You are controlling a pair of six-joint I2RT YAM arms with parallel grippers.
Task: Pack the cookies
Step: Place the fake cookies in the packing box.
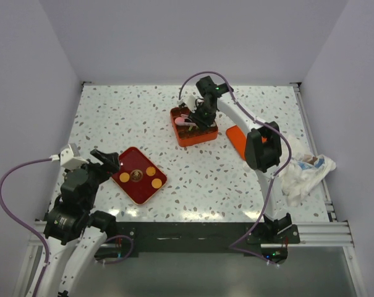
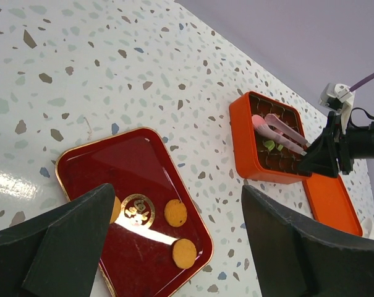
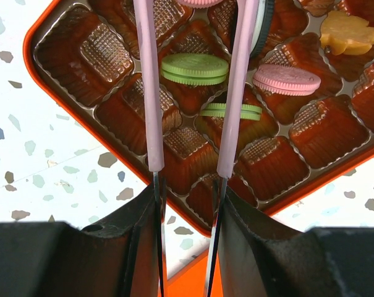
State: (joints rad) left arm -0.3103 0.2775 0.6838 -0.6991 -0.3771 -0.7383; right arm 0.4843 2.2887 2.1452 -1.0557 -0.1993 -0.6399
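Placement step: right claw (image 3: 188, 204) clamping pink plastic tongs (image 3: 146, 93), hovering over orange compartmented tin (image 2: 245, 145) holding green and pink cookies (image 3: 193, 68); left claw (image 2: 177, 247) gaping wide. Three orange round cookies (image 2: 175, 213) waiting on red tray (image 2: 112, 167); next needing tongs pinching one.

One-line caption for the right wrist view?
Right fingers hold pink tongs over the orange box, green and pink cookies in its cells.

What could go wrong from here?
The pink tongs in the right end effector hang over a tilted green cookie; lowering could knock it into a neighbouring cell. The left end effector hangs open by the red tray, and could scatter its three orange cookies.
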